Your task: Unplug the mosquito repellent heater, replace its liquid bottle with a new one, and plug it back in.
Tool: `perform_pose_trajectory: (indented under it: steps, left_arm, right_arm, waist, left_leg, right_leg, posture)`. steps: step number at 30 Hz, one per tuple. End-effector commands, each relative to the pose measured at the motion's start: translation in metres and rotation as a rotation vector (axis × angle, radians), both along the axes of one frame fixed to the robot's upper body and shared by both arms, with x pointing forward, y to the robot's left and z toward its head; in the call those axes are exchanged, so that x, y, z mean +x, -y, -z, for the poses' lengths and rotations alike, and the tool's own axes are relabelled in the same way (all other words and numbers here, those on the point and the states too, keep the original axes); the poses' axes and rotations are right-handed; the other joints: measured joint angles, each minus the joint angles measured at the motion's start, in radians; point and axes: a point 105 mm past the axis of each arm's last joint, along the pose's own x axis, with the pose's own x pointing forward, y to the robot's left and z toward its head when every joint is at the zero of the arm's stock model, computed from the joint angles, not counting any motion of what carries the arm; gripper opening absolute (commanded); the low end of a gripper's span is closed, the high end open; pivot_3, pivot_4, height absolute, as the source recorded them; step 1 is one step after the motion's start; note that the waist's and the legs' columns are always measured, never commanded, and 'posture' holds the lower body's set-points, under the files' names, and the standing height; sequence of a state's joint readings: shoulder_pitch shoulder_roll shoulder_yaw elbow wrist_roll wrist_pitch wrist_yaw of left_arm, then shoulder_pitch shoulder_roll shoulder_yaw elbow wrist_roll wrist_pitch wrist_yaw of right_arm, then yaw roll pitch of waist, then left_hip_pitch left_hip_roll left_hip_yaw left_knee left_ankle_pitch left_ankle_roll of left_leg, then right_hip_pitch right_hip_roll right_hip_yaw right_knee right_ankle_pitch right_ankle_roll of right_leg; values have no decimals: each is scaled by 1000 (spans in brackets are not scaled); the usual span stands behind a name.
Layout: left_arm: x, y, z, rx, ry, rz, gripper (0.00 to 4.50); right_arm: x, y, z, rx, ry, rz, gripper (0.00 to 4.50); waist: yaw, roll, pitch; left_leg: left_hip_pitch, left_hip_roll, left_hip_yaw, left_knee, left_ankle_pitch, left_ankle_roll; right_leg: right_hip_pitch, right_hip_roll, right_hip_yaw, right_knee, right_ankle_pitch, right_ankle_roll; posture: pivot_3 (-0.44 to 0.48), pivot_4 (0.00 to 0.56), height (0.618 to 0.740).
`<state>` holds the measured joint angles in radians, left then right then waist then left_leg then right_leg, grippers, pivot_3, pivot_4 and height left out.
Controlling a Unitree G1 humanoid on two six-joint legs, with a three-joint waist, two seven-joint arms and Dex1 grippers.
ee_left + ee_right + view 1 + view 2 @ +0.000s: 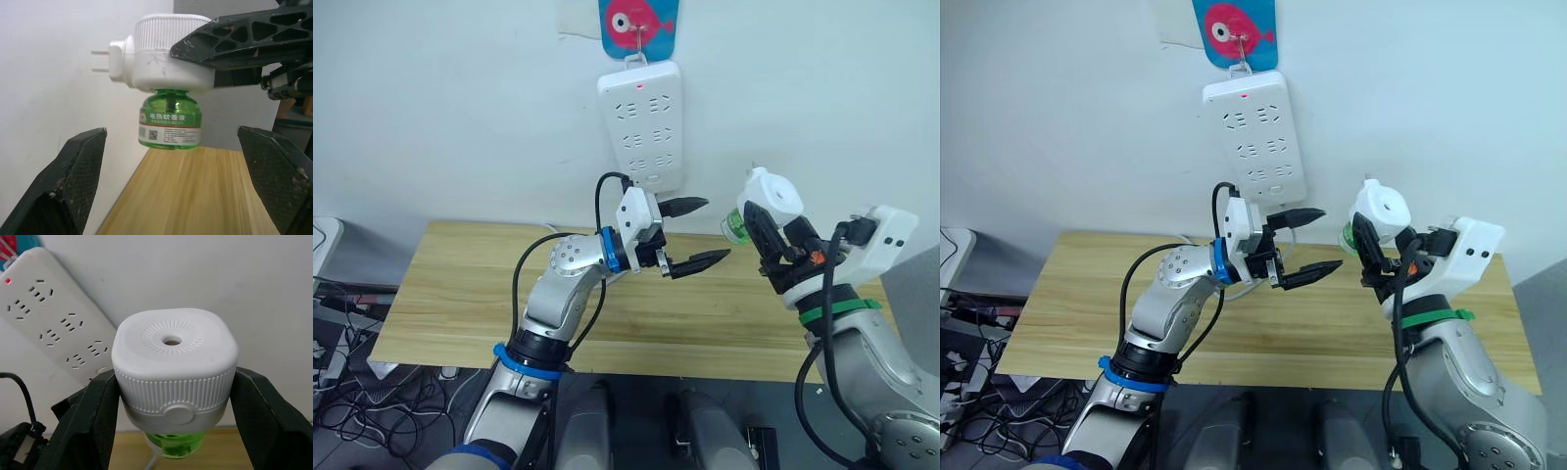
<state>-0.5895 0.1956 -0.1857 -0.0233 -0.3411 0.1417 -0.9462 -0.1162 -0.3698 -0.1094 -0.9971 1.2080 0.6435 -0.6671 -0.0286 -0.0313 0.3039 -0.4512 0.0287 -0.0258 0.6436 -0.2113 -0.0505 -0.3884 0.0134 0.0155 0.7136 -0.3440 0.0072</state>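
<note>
My right gripper (766,235) is clamped on the mosquito repellent heater (773,195), one black finger pressed to each side of its ribbed white body, and I hold it up in the air above the far right part of the wooden table (460,284), off the wall and unplugged. From my right wrist I look down on its rounded top with the small centre hole, and a bit of green shows beneath it. That green is the liquid bottle (169,119) — it hangs from the underside of the heater, labelled, and two metal prongs (100,61) stick out of the heater's side toward the white wall. My left gripper (696,233) is spread wide and grips nothing; its two fingers point toward the bottle from just beside it, one finger nearer the wall and one farther from it, with clear air between them and the bottle. Above and between my arms the long white power strip (643,122) hangs on the wall, a red light lit near its top, under a blue card with a pink fish (639,23).
</note>
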Motion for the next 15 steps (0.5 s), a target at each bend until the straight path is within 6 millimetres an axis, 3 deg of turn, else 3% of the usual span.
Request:
perform_pose_trajectory:
  steps: [1, 5, 15]
  left_arm:
    - [-2, 3, -5, -29, 44, 1, 4463]
    - [-3, 6, -10, -67, 78, -14, 4463]
    - [-12, 11, -16, -116, 126, -11, 4463]
  right_arm:
    - [-13, -1, -12, 143, 11, -43, 2931]
    - [-15, 1, -15, 328, -39, -66, 2931]
    - [-10, 3, -18, 525, -87, -62, 2931]
  waist:
    - [-1, 0, 0]
    - [-2, 0, 0]
    - [-2, 0, 0]
  left_leg:
    - [0, 0, 0, 0, 0, 0]
    - [0, 0, 0, 0, 0, 0]
    - [0, 0, 0, 0, 0, 0]
  right_leg:
    - [0, 0, 0, 0, 0, 0]
    - [0, 1, 0, 0, 0, 0]
    - [0, 1, 0, 0, 0, 0]
  posture:
    - [-11, 307, 740]
    - [-14, 308, 740]
    - [-8, 313, 740]
